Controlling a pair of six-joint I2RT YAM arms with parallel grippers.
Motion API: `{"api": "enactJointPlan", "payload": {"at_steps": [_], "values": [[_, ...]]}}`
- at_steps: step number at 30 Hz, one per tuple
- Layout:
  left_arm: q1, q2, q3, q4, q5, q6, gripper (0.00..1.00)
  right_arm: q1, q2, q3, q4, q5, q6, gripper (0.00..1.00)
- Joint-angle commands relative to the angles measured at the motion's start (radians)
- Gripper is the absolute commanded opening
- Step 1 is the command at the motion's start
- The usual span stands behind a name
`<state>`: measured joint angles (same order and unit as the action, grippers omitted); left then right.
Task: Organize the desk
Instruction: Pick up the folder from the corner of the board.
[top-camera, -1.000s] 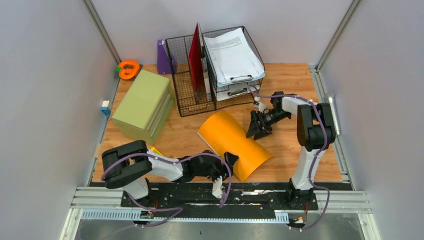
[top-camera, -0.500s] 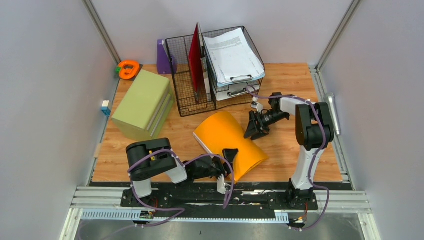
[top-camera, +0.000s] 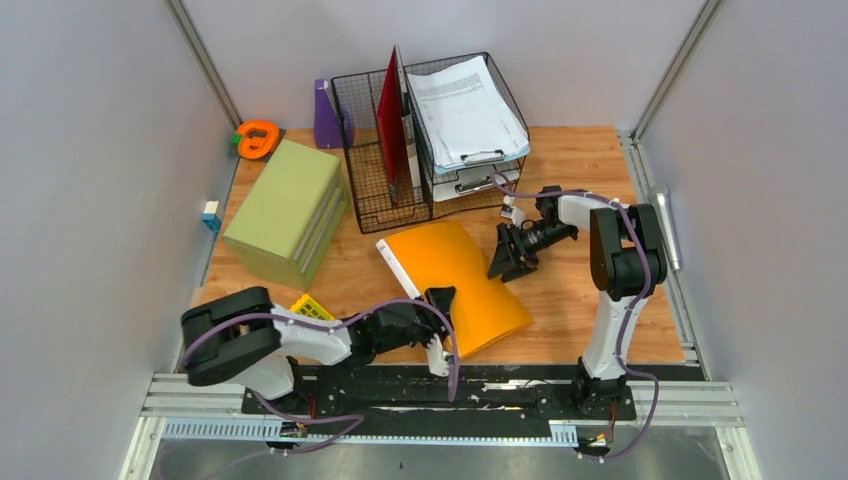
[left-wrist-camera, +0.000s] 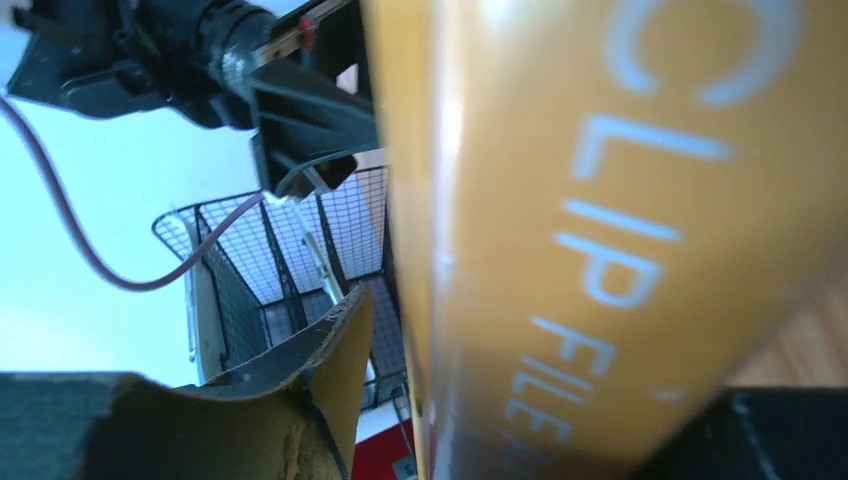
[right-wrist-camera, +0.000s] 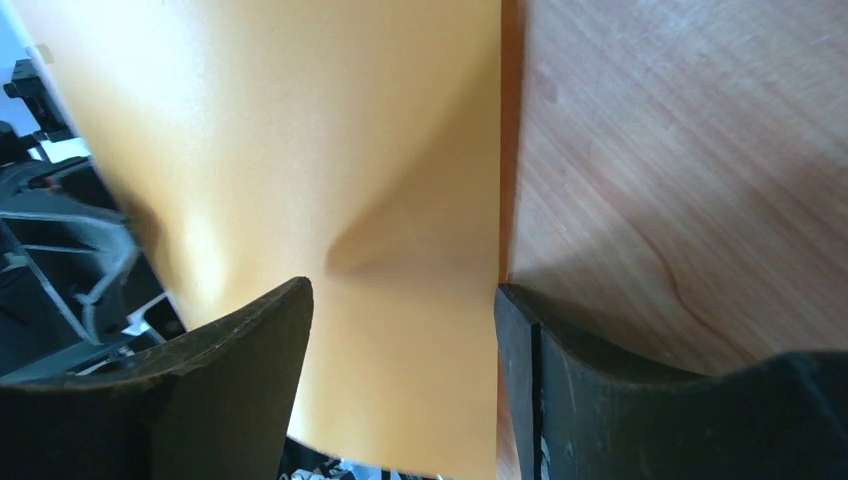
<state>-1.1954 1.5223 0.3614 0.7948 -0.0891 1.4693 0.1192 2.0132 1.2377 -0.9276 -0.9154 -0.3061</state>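
Since 1 second ago the orange clip file (top-camera: 462, 282) has straightened from a raised arch, with its left edge now up off the desk, and the left arm's elbow has swung out toward the left wall.

The left gripper (top-camera: 441, 300) sits at the file's near-left edge. In its wrist view the cover, printed "CLIP FILE", runs between the 2 fingers (left-wrist-camera: 310, 400), with a thin slit of background beside the left one. I cannot tell whether the cover is actually pinched.

A small yellow item (top-camera: 312, 306) lies just behind that arm's forearm.

The desk (top-camera: 585, 160) fills the floor of the cell between the grey walls, and the file lies at its middle, slightly toward the near edge.

The right gripper (top-camera: 507, 258) is at the file's far-right edge with its fingers (right-wrist-camera: 230, 390) spread wide. The file's edge runs between them, with orange cover on 1 side and bare wood on the other.

Farther left stands an olive-green box (top-camera: 288, 208). Behind the file a black wire rack (top-camera: 372, 195) holds a red folder (top-camera: 392, 115) upright, and a stack of printed papers (top-camera: 465, 110) rests on the top tray. A purple item (top-camera: 325, 115) stands just left of the rack. An orange object (top-camera: 258, 138) lies in the far-left corner.
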Motion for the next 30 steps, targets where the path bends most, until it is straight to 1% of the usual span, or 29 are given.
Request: {"api": "enactJointPlan", "payload": {"at_steps": [1,2,3,4,5,6,7,8,9,10,13,15,16,17,18,20,21,22,23,24,27,30], "values": [[0.003,-0.190,0.099,-0.290,0.000,-0.143,0.50,0.012,0.027,-0.009,-0.009,0.117,-0.054,0.70],[0.003,-0.243,0.135,-0.391,0.002,-0.196,0.45,-0.004,0.014,0.007,-0.015,0.116,-0.055,0.70],[0.003,-0.286,0.155,-0.436,0.003,-0.222,0.43,-0.017,0.003,0.020,-0.023,0.113,-0.058,0.71],[0.003,-0.302,0.199,-0.522,0.003,-0.268,0.39,-0.031,-0.009,0.035,-0.037,0.107,-0.059,0.71],[0.003,-0.321,0.221,-0.564,0.002,-0.289,0.33,-0.043,-0.020,0.049,-0.045,0.101,-0.060,0.71],[0.003,-0.325,0.262,-0.634,0.002,-0.326,0.29,-0.052,-0.032,0.062,-0.053,0.097,-0.060,0.71],[0.003,-0.328,0.283,-0.687,0.000,-0.344,0.19,-0.062,-0.044,0.076,-0.064,0.094,-0.060,0.71],[0.003,-0.329,0.322,-0.712,-0.003,-0.378,0.12,-0.070,-0.056,0.088,-0.072,0.091,-0.060,0.71],[0.004,-0.326,0.357,-0.752,-0.004,-0.411,0.02,-0.079,-0.068,0.098,-0.081,0.090,-0.060,0.71],[0.005,-0.325,0.374,-0.769,-0.006,-0.426,0.00,-0.088,-0.080,0.109,-0.089,0.088,-0.062,0.71],[0.015,-0.323,0.461,-0.847,-0.007,-0.504,0.00,-0.108,-0.122,0.127,-0.103,0.080,-0.060,0.71],[0.045,-0.322,0.529,-0.904,0.014,-0.570,0.00,-0.159,-0.153,0.135,-0.107,0.069,-0.055,0.71],[0.076,-0.319,0.556,-0.923,0.044,-0.599,0.00,-0.172,-0.164,0.137,-0.108,0.061,-0.053,0.71],[0.092,-0.319,0.607,-0.964,0.059,-0.670,0.00,-0.188,-0.176,0.138,-0.108,0.053,-0.051,0.71],[0.127,-0.316,0.636,-0.985,0.089,-0.691,0.00,-0.197,-0.187,0.137,-0.107,0.044,-0.050,0.71],[0.176,-0.312,0.714,-1.042,0.139,-0.770,0.00,-0.208,-0.214,0.129,-0.105,0.023,-0.052,0.71],[0.192,-0.312,0.765,-1.071,0.154,-0.831,0.00,-0.209,-0.230,0.123,-0.101,0.013,-0.055,0.71],[0.225,-0.315,0.788,-1.084,0.181,-0.860,0.00,-0.210,-0.244,0.115,-0.096,0.003,-0.056,0.71],[0.255,-0.319,0.833,-1.108,0.206,-0.921,0.00,-0.210,-0.261,0.108,-0.090,-0.007,-0.055,0.71],[0.271,-0.328,0.851,-1.125,0.217,-0.983,0.00,-0.210,-0.277,0.099,-0.084,-0.019,-0.054,0.71],[0.358,-0.350,0.935,-1.150,0.249,-1.089,0.00,-0.210,-0.310,0.076,-0.070,-0.033,-0.051,0.71],[0.427,-0.365,1.022,-1.184,0.235,-1.200,0.00,-0.210,-0.331,0.052,-0.057,-0.036,-0.054,0.71]]}}
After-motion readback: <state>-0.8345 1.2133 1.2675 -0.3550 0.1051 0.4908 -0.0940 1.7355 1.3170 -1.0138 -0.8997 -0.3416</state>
